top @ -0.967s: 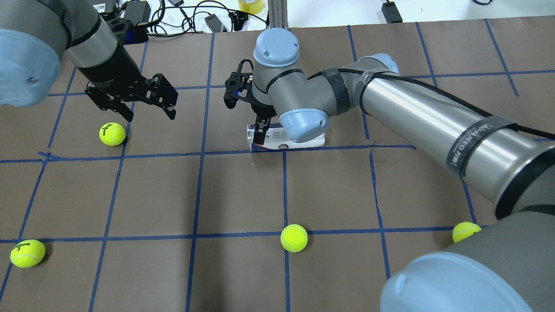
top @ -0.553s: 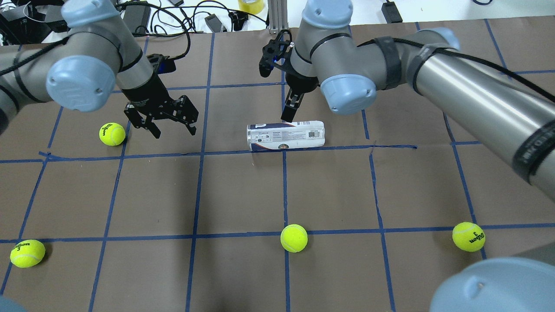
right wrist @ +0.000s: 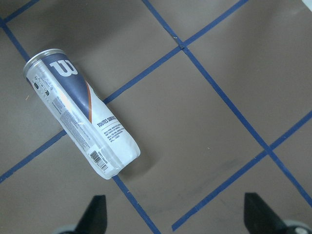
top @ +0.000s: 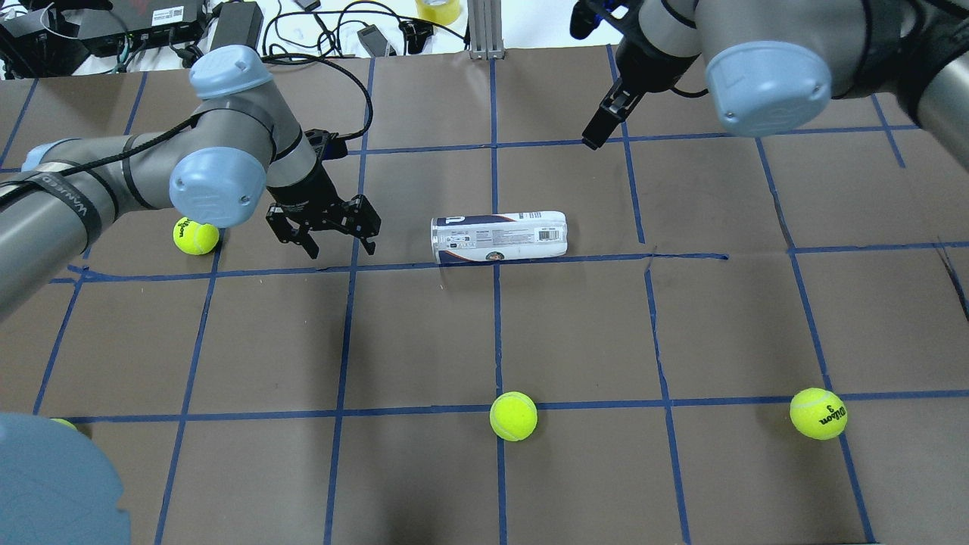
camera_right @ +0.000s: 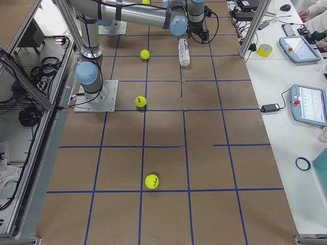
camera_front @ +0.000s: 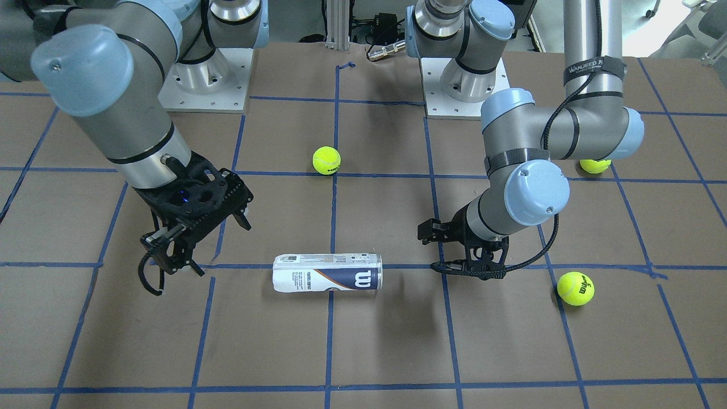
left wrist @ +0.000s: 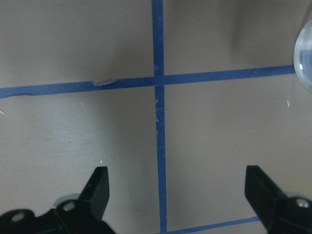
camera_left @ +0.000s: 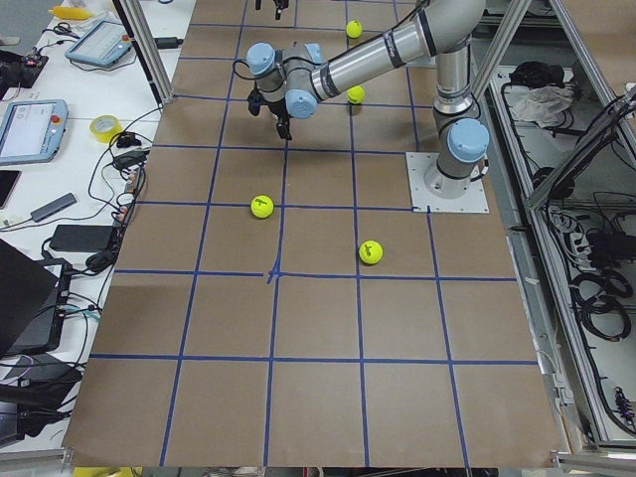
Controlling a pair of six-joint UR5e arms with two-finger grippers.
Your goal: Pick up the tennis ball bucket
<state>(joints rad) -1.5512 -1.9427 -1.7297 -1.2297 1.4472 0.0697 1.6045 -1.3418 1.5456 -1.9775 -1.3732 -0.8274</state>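
The tennis ball bucket (top: 500, 237) is a clear tube with a white and navy label and a "W" logo. It lies on its side on the brown table, and also shows in the front view (camera_front: 328, 272) and the right wrist view (right wrist: 80, 114). My left gripper (top: 341, 246) is open and empty, low over the table, a short way left of the bucket's rim end. In the left wrist view (left wrist: 178, 190) only the bucket's rim (left wrist: 304, 58) shows at the right edge. My right gripper (top: 598, 132) is open and empty (right wrist: 176, 212), raised above and beyond the bucket's far right.
Yellow-green tennis balls lie loose: one (top: 196, 235) just behind my left arm, one (top: 513, 415) at the near middle, one (top: 817, 413) at the near right. Cables and boxes (top: 227, 23) line the far table edge. Blue tape (top: 496, 333) grids the table.
My right gripper has lifted off the bucket and drawn away to the far right. My left arm has come down and moved right, toward the bucket. The bucket has not moved.
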